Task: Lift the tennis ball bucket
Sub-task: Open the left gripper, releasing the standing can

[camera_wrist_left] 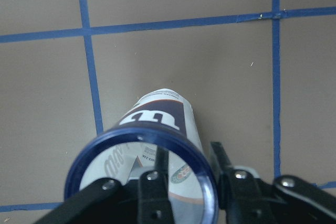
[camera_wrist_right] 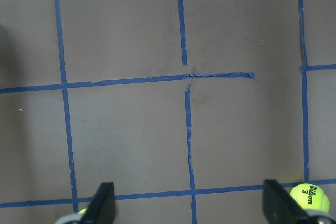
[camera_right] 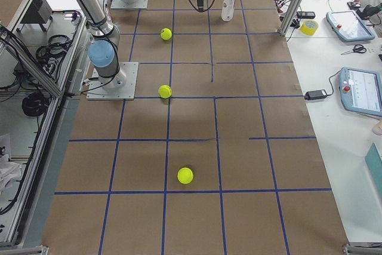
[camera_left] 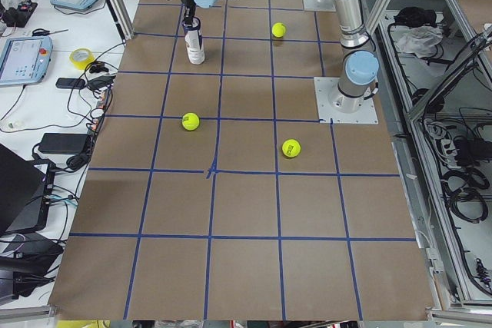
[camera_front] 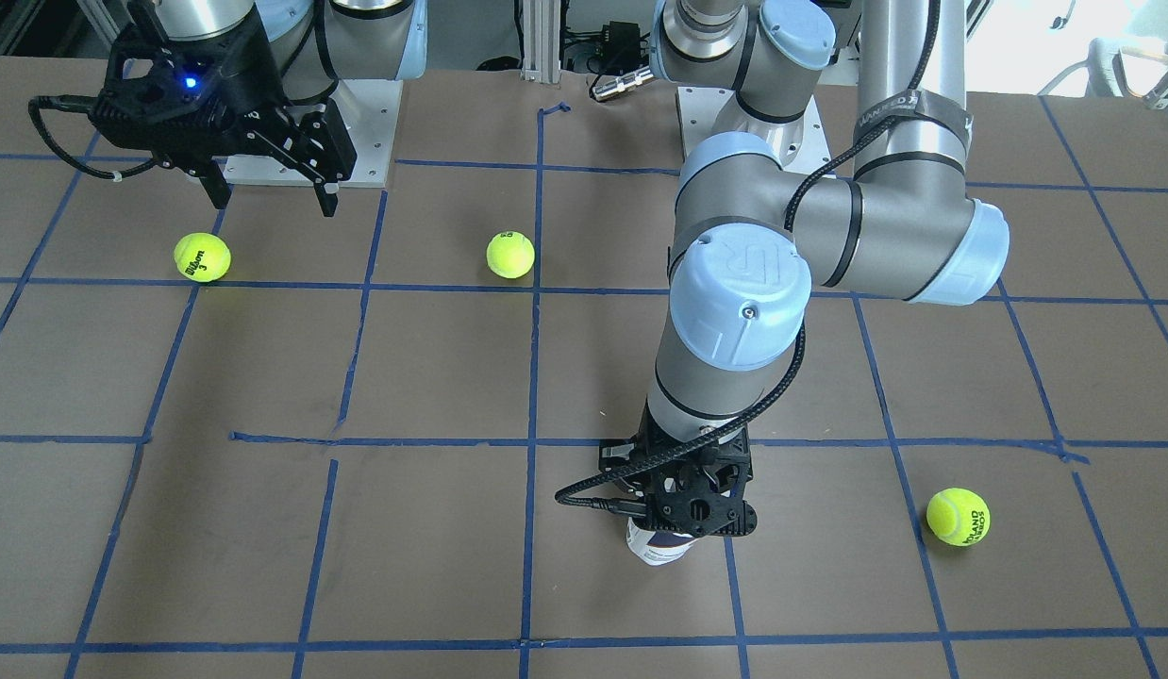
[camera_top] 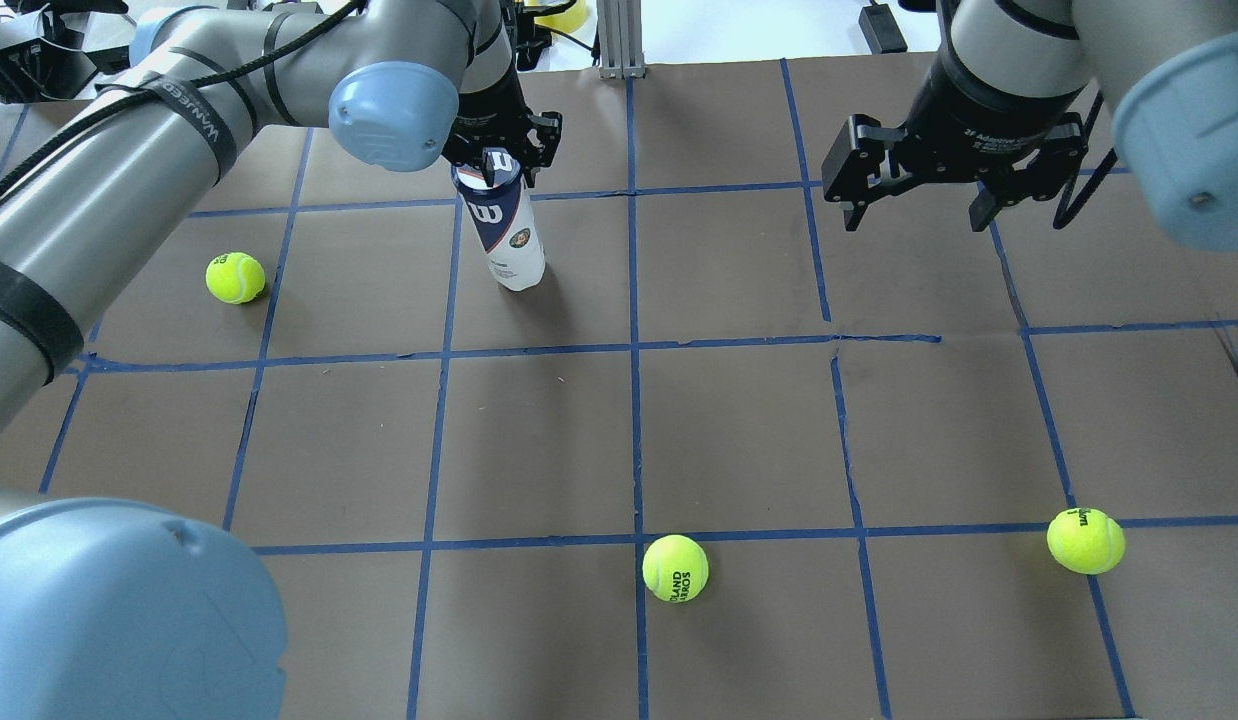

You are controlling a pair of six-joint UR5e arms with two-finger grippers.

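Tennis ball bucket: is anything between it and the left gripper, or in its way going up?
Nothing visible. The left gripper straddles the tennis ball bucket at its rim, one finger inside, one outside. Only that arm is above it. The right gripper hangs apart.

The left arm (camera_top: pixel 109 170) stretches far out over the table with its wrist turned straight down, and the left gripper (camera_top: pixel 497 165) is opening at the top rim of the tennis ball bucket (camera_top: pixel 511 240) — one finger inside the mouth, the other outside the wall. The right arm (camera_top: pixel 1009 60) is folded in nearer its base, wrist also pointing down, and the right gripper (camera_top: pixel 916 215) hangs high above the table — its two fingers spread wide.
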